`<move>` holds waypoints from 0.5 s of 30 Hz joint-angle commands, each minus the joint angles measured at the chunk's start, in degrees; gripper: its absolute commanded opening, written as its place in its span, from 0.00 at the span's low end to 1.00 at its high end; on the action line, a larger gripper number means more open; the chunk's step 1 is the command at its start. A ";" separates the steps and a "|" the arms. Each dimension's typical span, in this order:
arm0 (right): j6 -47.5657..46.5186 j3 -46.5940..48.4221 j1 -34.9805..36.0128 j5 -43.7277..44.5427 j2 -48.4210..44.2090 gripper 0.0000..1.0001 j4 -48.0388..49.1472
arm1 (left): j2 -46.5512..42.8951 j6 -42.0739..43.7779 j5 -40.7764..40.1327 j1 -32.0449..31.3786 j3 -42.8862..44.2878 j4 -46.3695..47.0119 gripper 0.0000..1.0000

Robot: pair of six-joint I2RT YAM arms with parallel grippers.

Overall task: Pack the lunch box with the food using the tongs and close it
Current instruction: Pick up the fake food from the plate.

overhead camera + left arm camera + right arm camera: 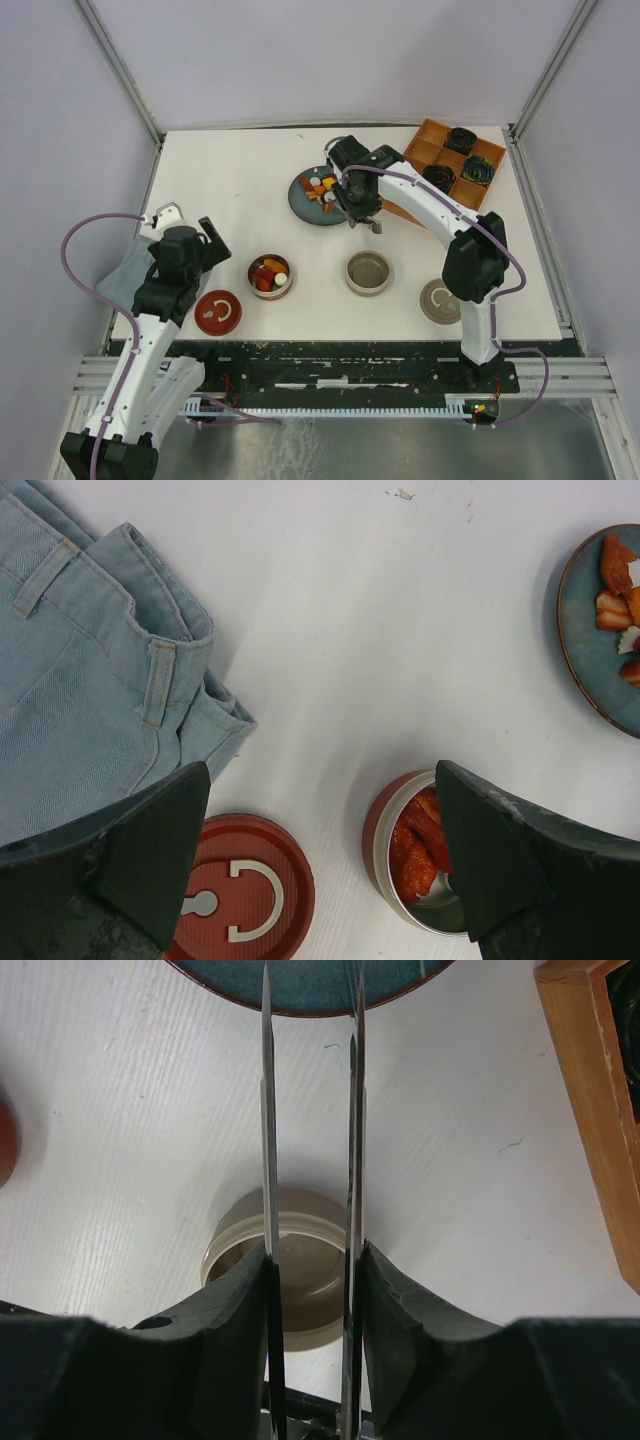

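The right pincer pinches the tongs, partly squeezed; the left pincer hangs spread wide, holding nothing.

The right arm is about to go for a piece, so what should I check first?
1. Grip on tongs: ok, the right gripper clamps both arms.
2. Tong tips on a piece: cannot tell, they run out of the wrist view over the plate.
3. Food on the plate: ok, several pieces.
4. Red box open: ok, partly filled, red lid beside it.
5. Tan box open: ok, empty, grey lid beside it.
6. Left gripper out of the way: ok, open, empty, far from the plate.
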 commanded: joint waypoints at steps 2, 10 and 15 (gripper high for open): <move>0.93 1.09 -0.01 -0.21 -2.10 0.50 1.38 | -0.17 0.33 -0.27 0.16 0.26 2.37 1.00; 2.14 8.00 0.10 -0.26 3.73 0.56 -0.11 | -0.12 0.32 -0.23 0.20 0.26 2.38 1.00; 3.19 12.88 0.46 0.23 8.37 0.57 -2.29 | -0.21 0.30 -0.37 0.20 0.31 2.41 1.00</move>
